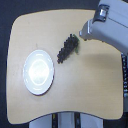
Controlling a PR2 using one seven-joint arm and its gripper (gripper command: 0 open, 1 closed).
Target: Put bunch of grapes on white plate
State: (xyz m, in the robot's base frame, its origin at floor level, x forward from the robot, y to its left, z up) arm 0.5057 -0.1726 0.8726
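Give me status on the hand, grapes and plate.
Hand at the grapes' stem end, open or shut unclear. Bunch of grapes on the wooden table, off the white plate. Nothing between them.

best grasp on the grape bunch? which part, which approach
Probably the middle of the bunch of grapes, from above, jaws closing across its short width. It lies flat on the table as a long narrow diagonal cluster, apart from the white plate. The gripper sits at its upper end; whether it is open is unclear.

Bunch of grapes (68,48) right of white plate (39,71) (apart)
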